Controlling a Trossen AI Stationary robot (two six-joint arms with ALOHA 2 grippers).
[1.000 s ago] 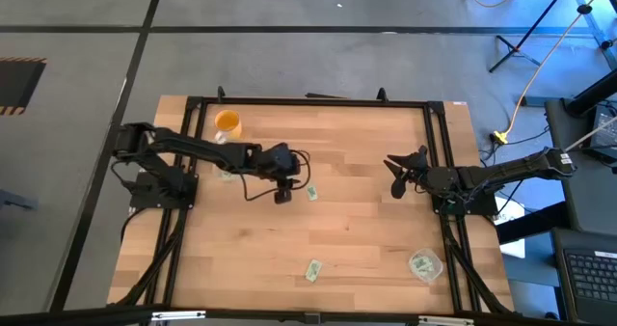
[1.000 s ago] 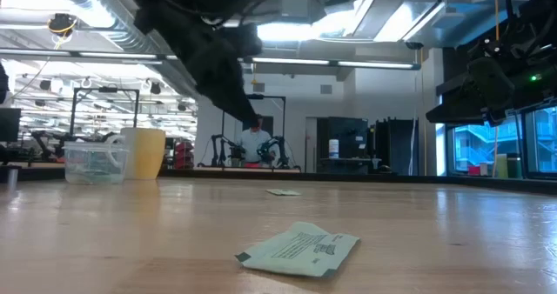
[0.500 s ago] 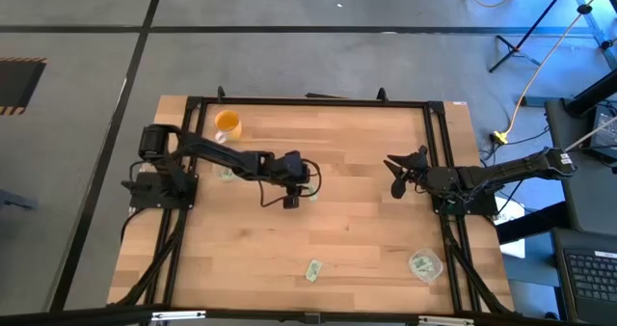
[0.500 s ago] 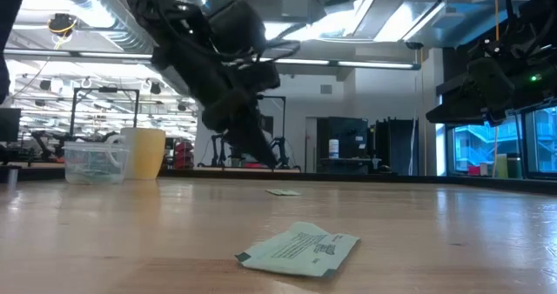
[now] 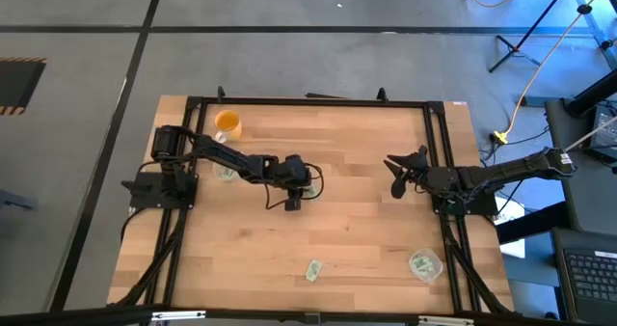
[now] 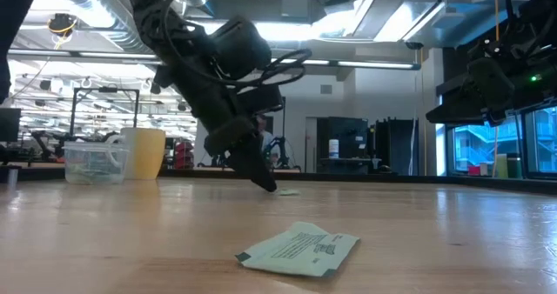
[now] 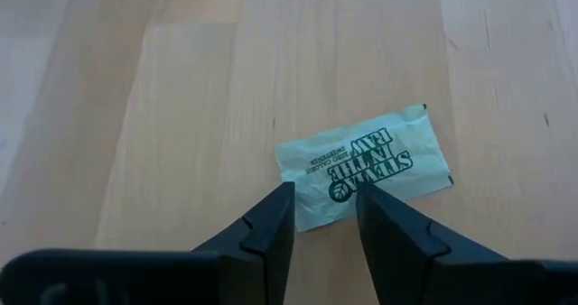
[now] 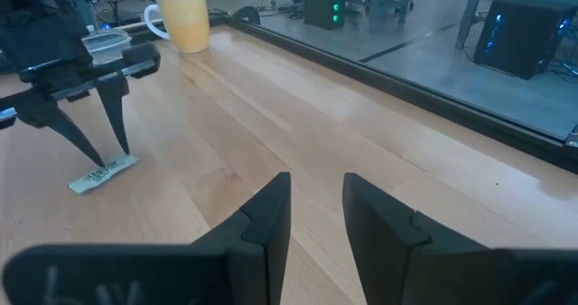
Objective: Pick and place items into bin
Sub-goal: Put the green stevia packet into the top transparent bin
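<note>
A light green packet (image 7: 361,165) lies flat on the wood near the table's middle. My left gripper (image 7: 325,197) is open, pointing down, with its fingertips at the packet's edge, one on each side; it also shows in the right wrist view (image 8: 108,156) and the low view (image 6: 265,185). A second packet (image 5: 313,269) lies flat near the near edge (image 6: 300,249). My right gripper (image 8: 316,183) is open and waits above the table's right side (image 5: 397,176). My left gripper comes at the packet's edge (image 7: 316,210) from above, slanting down, with open fingers astride it. The packet lies flat on the table. I cannot tell whether the fingertips touch it.
A clear bin (image 5: 424,264) with packets inside stands at the near right corner. Another clear container (image 6: 94,162) sits by the orange cup (image 5: 228,123) at the far left. A black frame (image 5: 439,143) runs along the table's edges. Bare wood lies between the arms.
My left gripper has moved a little toward the table's right and near edge and come down until its fingertips are at the packet on the table. The packet has stayed where it was.
</note>
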